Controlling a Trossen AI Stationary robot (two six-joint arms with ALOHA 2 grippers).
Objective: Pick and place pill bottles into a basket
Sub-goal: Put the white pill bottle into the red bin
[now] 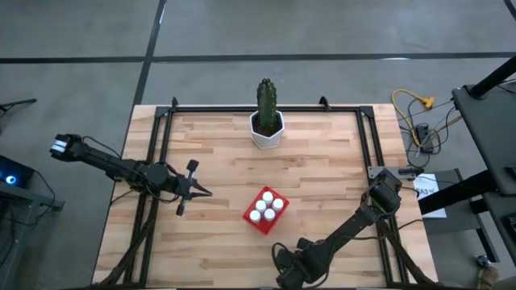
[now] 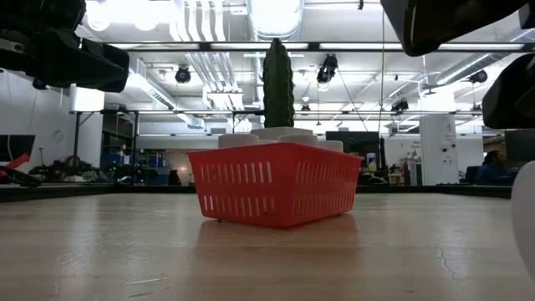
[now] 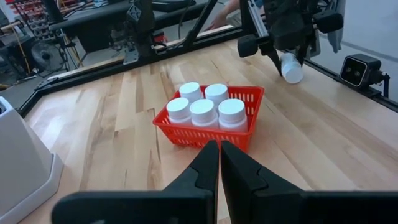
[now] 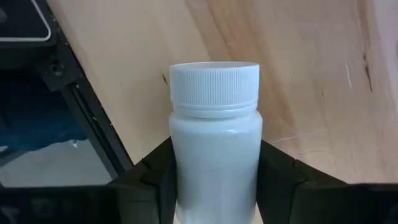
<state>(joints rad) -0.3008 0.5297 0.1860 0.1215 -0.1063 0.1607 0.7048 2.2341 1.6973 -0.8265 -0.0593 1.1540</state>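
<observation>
Presently, on my screens:

Basket (image 1: 265, 211): red, slotted walls, near the middle of the wooden table (image 1: 322, 161), in front of the cactus pot (image 1: 267, 129). I count five white pill bottles (image 3: 204, 107) standing inside it, caps up.

Sixth pill bottle (image 4: 215, 140): sits between the fingers of the right gripper (image 3: 287, 57) at the table's near edge, well apart from the basket; the dark fingers (image 4: 283, 171) press both its sides, so I read it as grasped.

Left gripper (image 3: 219, 163): clenched on nothing, hanging above the table left of the basket, pointing toward it.
</observation>
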